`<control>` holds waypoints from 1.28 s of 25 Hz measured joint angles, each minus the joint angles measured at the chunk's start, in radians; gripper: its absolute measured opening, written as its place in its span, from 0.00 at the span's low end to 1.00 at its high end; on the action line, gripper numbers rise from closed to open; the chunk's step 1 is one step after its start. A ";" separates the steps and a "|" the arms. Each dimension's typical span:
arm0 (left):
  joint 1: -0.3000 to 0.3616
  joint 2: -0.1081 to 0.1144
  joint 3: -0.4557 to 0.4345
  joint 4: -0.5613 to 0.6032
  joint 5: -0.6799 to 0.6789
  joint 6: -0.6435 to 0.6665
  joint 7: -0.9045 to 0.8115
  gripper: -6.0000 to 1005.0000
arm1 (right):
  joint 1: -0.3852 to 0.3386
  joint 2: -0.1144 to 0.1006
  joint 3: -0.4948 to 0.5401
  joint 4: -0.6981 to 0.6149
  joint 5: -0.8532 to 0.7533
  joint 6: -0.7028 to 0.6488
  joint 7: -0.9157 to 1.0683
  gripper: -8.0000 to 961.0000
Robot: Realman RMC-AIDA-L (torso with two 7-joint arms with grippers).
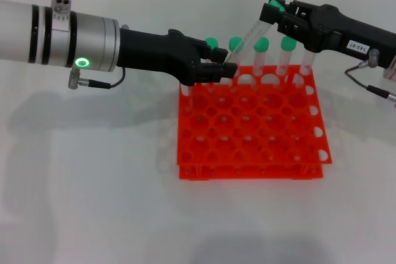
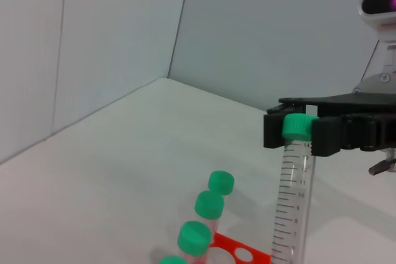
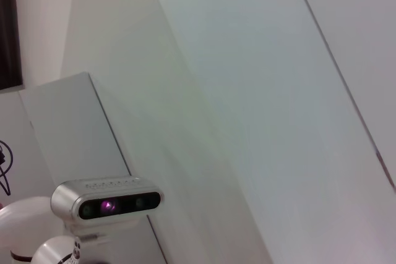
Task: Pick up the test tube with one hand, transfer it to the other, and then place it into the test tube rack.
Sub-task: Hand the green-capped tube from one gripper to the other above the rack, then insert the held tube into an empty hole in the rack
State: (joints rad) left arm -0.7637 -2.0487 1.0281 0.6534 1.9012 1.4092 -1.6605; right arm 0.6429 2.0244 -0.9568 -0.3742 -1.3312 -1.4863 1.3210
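Note:
The test tube (image 1: pixel 250 34), clear with a green cap, slants above the back row of the orange-red test tube rack (image 1: pixel 260 153). My left gripper (image 1: pixel 228 69), on the green-ringed arm, is shut on the tube's lower end. My right gripper (image 1: pixel 272 9), with the white label, is shut on its green cap. In the left wrist view the tube (image 2: pixel 294 202) rises to the right gripper (image 2: pixel 298 129), whose fingers (image 2: pixel 328 135) clamp the cap. The rack's edge (image 2: pixel 238 253) shows at the bottom. The right wrist view shows neither tube nor rack.
Several other green-capped tubes (image 1: pixel 261 44) stand in the rack's back row, right under the held tube; their caps (image 2: pixel 208 204) show in the left wrist view. The rack sits on a white table (image 1: pixel 93 202). The right wrist view shows a wall and the left arm's wrist camera (image 3: pixel 106 202).

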 joint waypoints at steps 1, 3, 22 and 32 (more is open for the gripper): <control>0.000 0.000 0.001 0.000 0.000 0.002 -0.006 0.29 | 0.000 0.000 0.000 0.000 0.000 0.000 0.000 0.28; 0.000 0.001 0.002 0.000 0.000 0.005 -0.015 0.30 | 0.000 -0.001 0.000 0.000 0.000 0.000 0.000 0.28; 0.156 -0.013 0.004 0.579 0.164 0.236 -0.511 0.89 | 0.000 -0.015 -0.014 -0.013 -0.011 -0.002 0.004 0.28; 0.351 -0.028 0.014 1.094 0.168 0.322 -0.772 0.89 | -0.001 -0.041 -0.037 -0.031 -0.011 -0.005 0.007 0.28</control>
State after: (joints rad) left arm -0.4131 -2.0767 1.0417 1.7472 2.0689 1.7313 -2.4324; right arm 0.6414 1.9833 -0.9937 -0.4049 -1.3423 -1.4908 1.3277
